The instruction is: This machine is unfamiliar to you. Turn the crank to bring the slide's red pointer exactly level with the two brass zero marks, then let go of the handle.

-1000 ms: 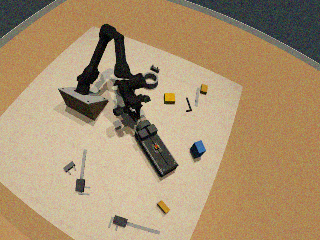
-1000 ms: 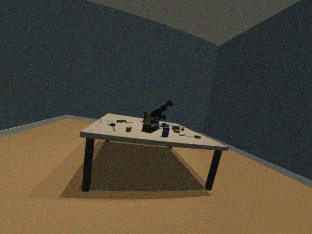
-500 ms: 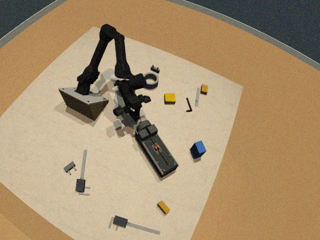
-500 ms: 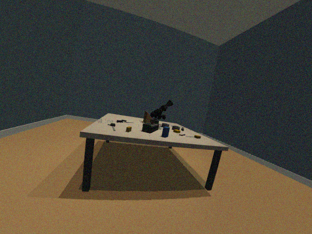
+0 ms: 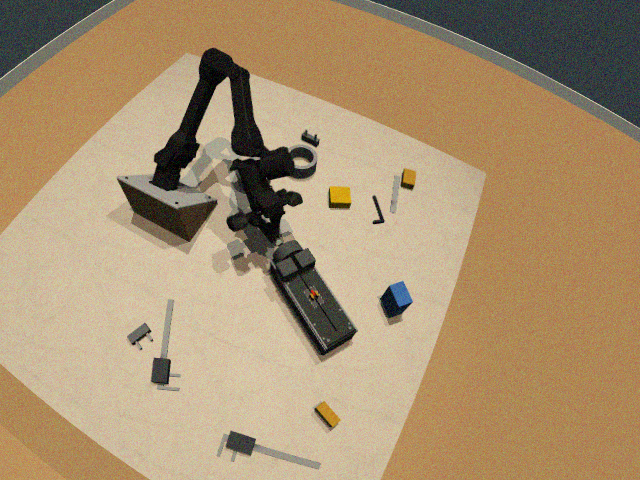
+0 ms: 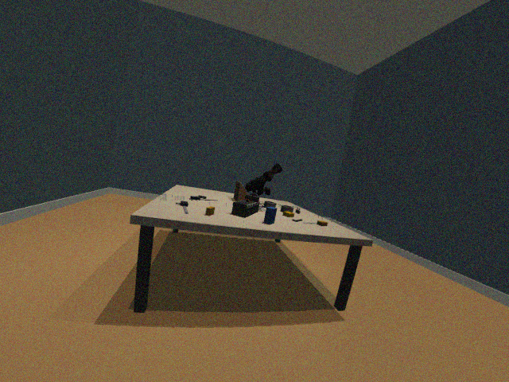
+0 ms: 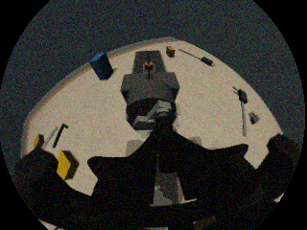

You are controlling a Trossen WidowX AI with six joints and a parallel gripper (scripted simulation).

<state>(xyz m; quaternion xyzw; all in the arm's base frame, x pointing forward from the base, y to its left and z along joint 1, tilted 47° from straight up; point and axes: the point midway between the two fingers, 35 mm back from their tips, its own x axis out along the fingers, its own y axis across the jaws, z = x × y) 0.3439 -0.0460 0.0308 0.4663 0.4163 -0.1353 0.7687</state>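
The machine, a long dark box point(image 5: 330, 322) point(image 6: 245, 208) point(image 7: 149, 55), has a slotted top and two grey blocks at its arm end. The slide's red pointer point(image 5: 313, 292) point(image 7: 149, 63) sits beside small yellow brass marks on the top. They are very close together; whether they are exactly level is too small to tell. A pale grey crank point(image 7: 155, 114) shows at the round end of the machine in the wrist view. My gripper point(image 5: 276, 238) point(image 7: 162, 132) is shut on the crank handle there; its fingers hide most of the handle.
A blue block point(image 5: 398, 298) point(image 7: 102, 66) stands beside the machine. A yellow block point(image 5: 339, 197) point(image 7: 66, 165), a grey ring point(image 5: 302, 161) and a black hex key point(image 5: 378, 210) lie on the arm's other side. Two caliper-like tools point(image 5: 161, 370) point(image 5: 240, 442) and an orange block point(image 5: 327, 414) lie farther off.
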